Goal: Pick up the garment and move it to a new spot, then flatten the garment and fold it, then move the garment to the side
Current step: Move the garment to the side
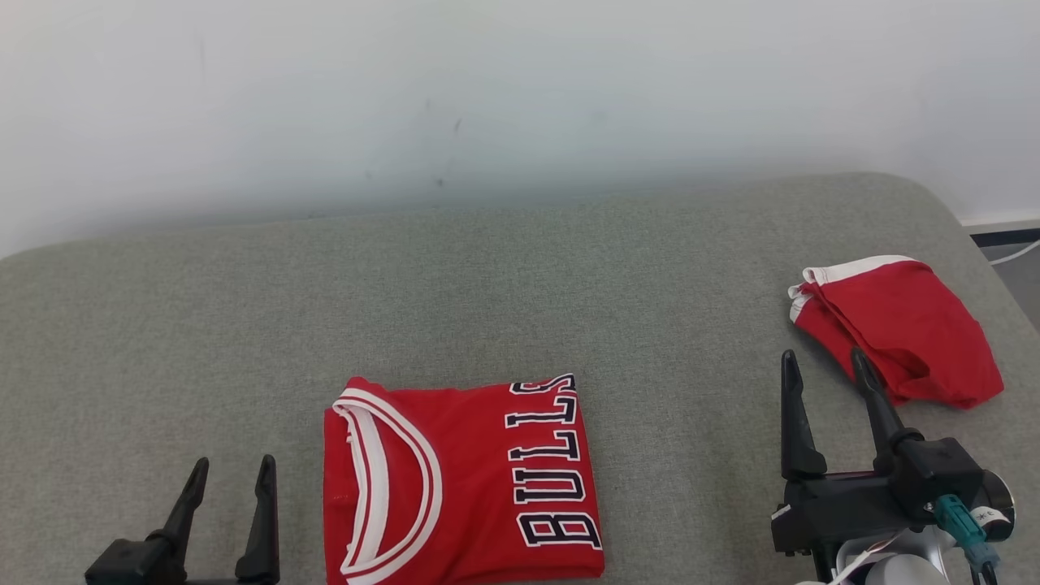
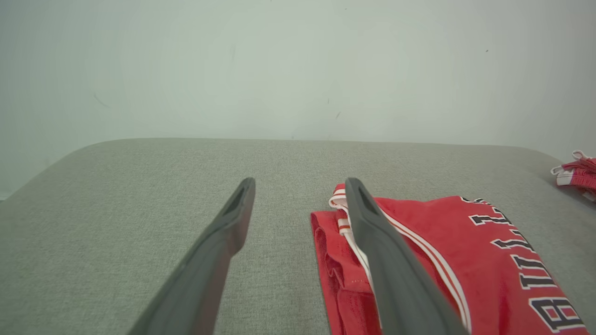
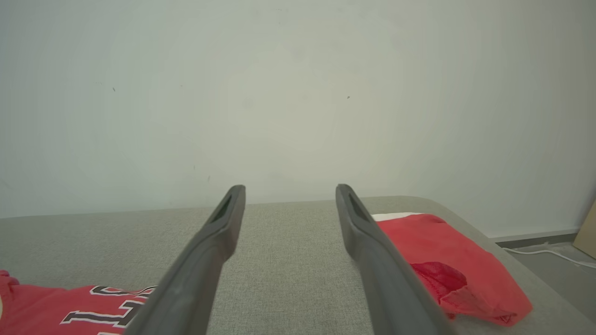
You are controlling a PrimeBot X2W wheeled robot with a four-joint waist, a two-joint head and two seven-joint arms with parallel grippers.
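From the head view, the red jersey (image 1: 463,479) lies folded into a neat rectangle on the grey cushion (image 1: 487,284). Its white-trimmed collar is on its left half, and the letters BULLS run along its right edge. The left gripper (image 1: 233,463) stands just to the left of the jersey, clear of the cloth, its 2 fingers spread wide with nothing between them. The right gripper (image 1: 822,355) sits well to the right of the jersey, its 2 fingers just as wide apart and holding nothing. Further right of the jersey and further back, a pair of red shorts (image 1: 902,329) lies crumpled. One fingertip of the right gripper overlaps them in this view, and I cannot tell whether it touches.

In the left wrist view, the left gripper (image 2: 300,182) gapes open over bare cushion (image 2: 139,209). The jersey (image 2: 465,246) lies outside the gap, and the finger nearer it crosses in front of the collar edge. Past the jersey's lettered side, the shorts (image 2: 577,172) peek in at the frame's edge.

In the right wrist view, the right gripper (image 3: 289,188) is fully parted and empty, pointing toward the pale wall (image 3: 298,93). The jersey's (image 3: 56,307) lettered edge shows low on one side, outside the fingers. The shorts (image 3: 442,251) lie on the side away from the jersey, partly behind the other finger.
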